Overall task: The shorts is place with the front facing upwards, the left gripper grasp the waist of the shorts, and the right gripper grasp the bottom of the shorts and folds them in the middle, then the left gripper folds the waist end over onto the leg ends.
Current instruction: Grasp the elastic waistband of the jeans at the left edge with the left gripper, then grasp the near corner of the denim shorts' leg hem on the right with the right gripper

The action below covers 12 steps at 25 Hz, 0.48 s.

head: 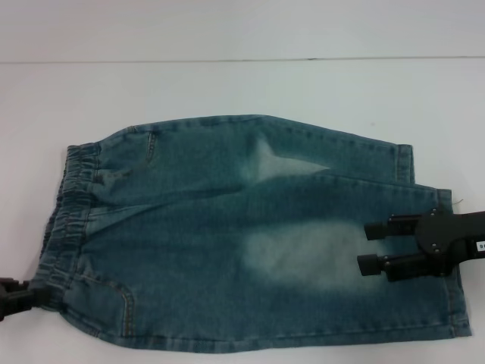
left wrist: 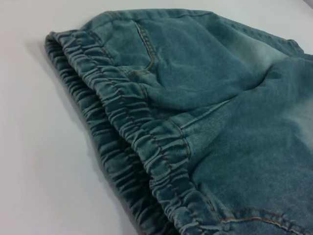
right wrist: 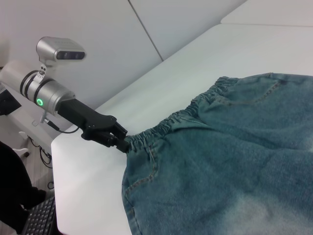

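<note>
The shorts (head: 227,227) lie flat on the white table, unfolded, the legs side by side, the denim with pale patches. The ruffled waist of the shorts (head: 72,205) is at the left and shows close up in the left wrist view (left wrist: 122,122). The bottom of the shorts (head: 458,303) is at the right. My left gripper (head: 15,296) is at the near corner of the waist, and the right wrist view shows it (right wrist: 120,139) closing on the band. My right gripper (head: 371,246) hovers open over the leg end, holding nothing.
The white table (head: 227,83) reaches back to a wall seam. In the right wrist view the table edge (right wrist: 56,196) drops off behind the left arm (right wrist: 54,93), with a keyboard (right wrist: 39,220) lying lower down beyond it.
</note>
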### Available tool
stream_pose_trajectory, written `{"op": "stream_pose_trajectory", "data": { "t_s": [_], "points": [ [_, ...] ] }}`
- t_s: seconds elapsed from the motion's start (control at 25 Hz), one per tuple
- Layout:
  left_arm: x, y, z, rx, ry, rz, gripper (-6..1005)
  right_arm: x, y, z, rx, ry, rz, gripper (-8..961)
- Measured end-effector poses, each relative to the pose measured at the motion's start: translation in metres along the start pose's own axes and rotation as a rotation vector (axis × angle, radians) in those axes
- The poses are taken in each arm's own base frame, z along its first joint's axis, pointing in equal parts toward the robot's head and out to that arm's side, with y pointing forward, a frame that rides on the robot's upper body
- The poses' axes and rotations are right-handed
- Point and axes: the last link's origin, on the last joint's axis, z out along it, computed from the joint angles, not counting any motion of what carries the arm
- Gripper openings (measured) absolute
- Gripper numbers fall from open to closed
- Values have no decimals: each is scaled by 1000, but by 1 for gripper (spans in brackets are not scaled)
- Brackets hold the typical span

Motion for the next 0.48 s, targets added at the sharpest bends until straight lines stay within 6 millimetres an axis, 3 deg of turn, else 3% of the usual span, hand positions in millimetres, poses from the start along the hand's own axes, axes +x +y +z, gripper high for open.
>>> {"op": "stream_pose_trajectory", "data": {
  "t_s": [0.32,0.44,0.48],
  "points": [
    [5,5,-2,-38,23,-4,209,-1,0,-1,3,-4,0,871],
    [12,7,-2,-55,45,-5,29,-4,-3,-6,14,-5,3,871],
    [14,8,-2,-60,51,-4,28,-5,-4,-8,20,-1,5,871]
  ]
}}
